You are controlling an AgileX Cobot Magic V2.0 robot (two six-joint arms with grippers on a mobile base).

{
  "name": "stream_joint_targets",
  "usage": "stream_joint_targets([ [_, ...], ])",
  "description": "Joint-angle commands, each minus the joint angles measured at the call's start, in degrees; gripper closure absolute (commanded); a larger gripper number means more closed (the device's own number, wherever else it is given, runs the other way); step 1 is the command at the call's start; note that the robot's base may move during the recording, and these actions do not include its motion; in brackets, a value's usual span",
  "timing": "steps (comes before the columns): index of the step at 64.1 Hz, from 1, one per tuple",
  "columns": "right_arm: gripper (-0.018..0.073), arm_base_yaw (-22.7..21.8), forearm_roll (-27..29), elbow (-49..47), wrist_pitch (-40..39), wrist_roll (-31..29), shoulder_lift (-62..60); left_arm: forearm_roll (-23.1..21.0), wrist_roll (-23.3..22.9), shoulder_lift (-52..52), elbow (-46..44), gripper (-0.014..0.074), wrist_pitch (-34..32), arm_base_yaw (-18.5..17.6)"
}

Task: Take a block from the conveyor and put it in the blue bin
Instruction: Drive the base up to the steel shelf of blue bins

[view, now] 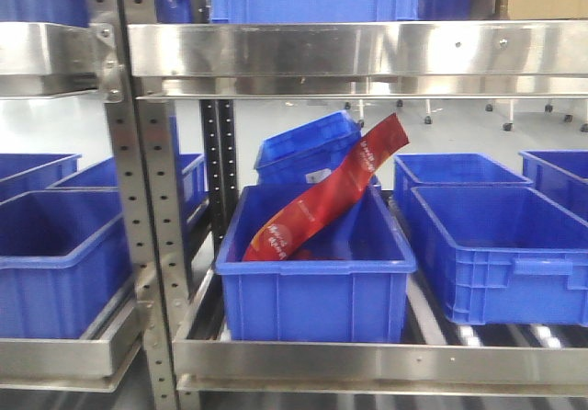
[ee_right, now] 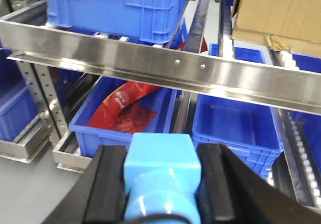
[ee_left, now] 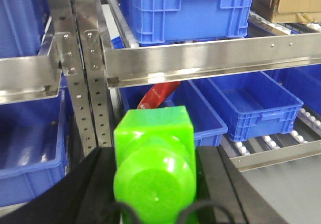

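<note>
- The right gripper [ee_right: 161,186] is closed on the block [ee_right: 161,163], a pale blue cube pinched between its two black fingers [ee_right: 108,184], with the stud facing the wrist camera.
- The block hangs in front of and above the centre bin [ee_right: 88,129] — the one with the red packet [ee_right: 125,108] lying in it. It has not crossed that bin's front rim.
- The left gripper [ee_left: 153,184] is likewise clamped, on a green block [ee_left: 153,148], held out in front of the centre bin.
- A steel rail [ee_right: 175,66] runs across well above the centre bin's opening. The likeliest fault is the gripper or block knocking it on the way in, though the gap between the rail and the bin's rim looks tall.
- The red packet leans from near the centre bin's front left corner up past its back wall and covers much of the floor. A block dropped onto it could slide or bounce, perhaps out.
- Another blue bin [ee_right: 235,128] stands just right of the centre bin, so a sideways drift could land the block there or on the rollers between.
- With both arms loaded in front of the centre bin, they could crowd each other if they reach in together.
- The conveyor is not in view.
</note>
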Motion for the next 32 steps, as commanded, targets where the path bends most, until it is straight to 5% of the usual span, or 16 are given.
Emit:
stream_joint_targets([
  [1,0.0715,-0.1,-0.7,-0.6,-1.1,-0.2,-0.2,0.0,-0.7,-0.4,-0.1,0.0707,-1.1,-0.4],
  [32,0.0715,-0.1,-0.7,-0.6,-1.1,-0.2,-0.2,0.0,-0.7,-0.4,-0.1,0.0707,-1.1,-0.4],
])
